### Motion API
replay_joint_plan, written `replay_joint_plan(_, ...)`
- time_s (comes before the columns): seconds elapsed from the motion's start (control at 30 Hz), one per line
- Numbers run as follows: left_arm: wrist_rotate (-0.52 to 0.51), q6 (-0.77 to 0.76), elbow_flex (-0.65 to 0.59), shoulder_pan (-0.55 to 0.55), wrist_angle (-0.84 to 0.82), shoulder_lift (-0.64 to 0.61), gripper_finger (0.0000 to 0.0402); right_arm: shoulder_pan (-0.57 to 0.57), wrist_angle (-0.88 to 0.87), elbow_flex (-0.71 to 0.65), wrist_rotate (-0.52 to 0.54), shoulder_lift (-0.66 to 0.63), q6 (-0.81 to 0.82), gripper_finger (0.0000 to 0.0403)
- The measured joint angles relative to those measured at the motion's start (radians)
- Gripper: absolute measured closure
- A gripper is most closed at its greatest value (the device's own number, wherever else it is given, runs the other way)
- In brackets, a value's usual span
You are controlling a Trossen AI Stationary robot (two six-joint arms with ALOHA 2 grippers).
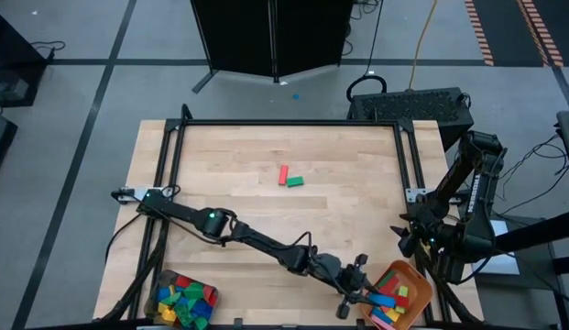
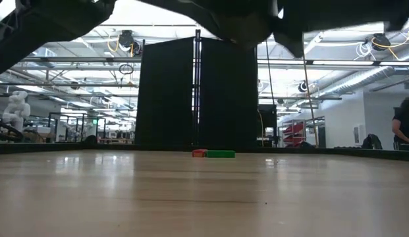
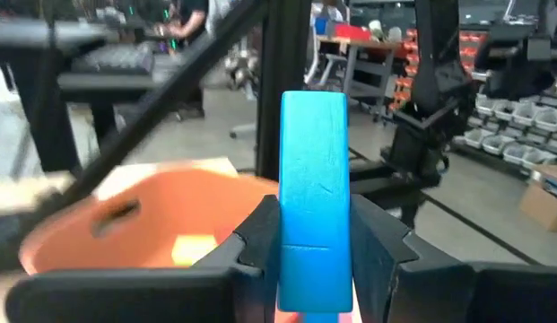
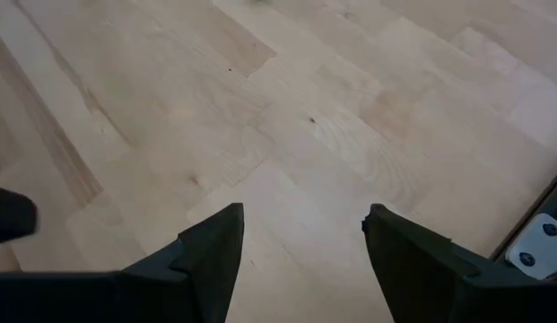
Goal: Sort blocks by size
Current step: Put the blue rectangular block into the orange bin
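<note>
My left gripper is at the table's near right corner, beside the orange tray, shut on a long blue block. The tray holds several long blocks, one of them red. A red block and a green block lie touching on the middle of the table; they also show in the low view. A grey container at the near left holds many coloured blocks. My right gripper is open and empty over bare wood at the table's right edge. My left gripper pinches the blue block between its two fingers by the two long sides at one end. The block lies along the fingers and sticks out well past their tips toward the orange tray. It is lifted clear of the table.
A black frame runs around the table's far and side edges. Bare wood lies between the two loose blocks and the near edge. My left arm stretches across the near half of the table.
</note>
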Motion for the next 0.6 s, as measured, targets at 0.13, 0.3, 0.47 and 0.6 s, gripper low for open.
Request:
replay_joint_plan(0.13, 0.001, -0.043, -0.001, -0.005, 0.009, 0.009, 0.0315, 0.000, 0.000, 0.000, 0.000, 0.000, 0.000, 0.0179)
replay_joint_plan(0.3, 0.001, -0.044, -0.001, -0.005, -0.011, 0.011, 0.0315, 0.000, 0.000, 0.000, 0.000, 0.000, 0.000, 0.0179)
replay_joint_plan(0.47, 0.000, -0.041, -0.001, -0.004, -0.015, 0.013, 0.0315, 0.000, 0.000, 0.000, 0.000, 0.000, 0.000, 0.0179)
replay_joint_plan(0.6, -0.002, -0.037, -0.001, -0.004, -0.011, 0.013, 0.0315, 0.000, 0.000, 0.000, 0.000, 0.000, 0.001, 0.0179)
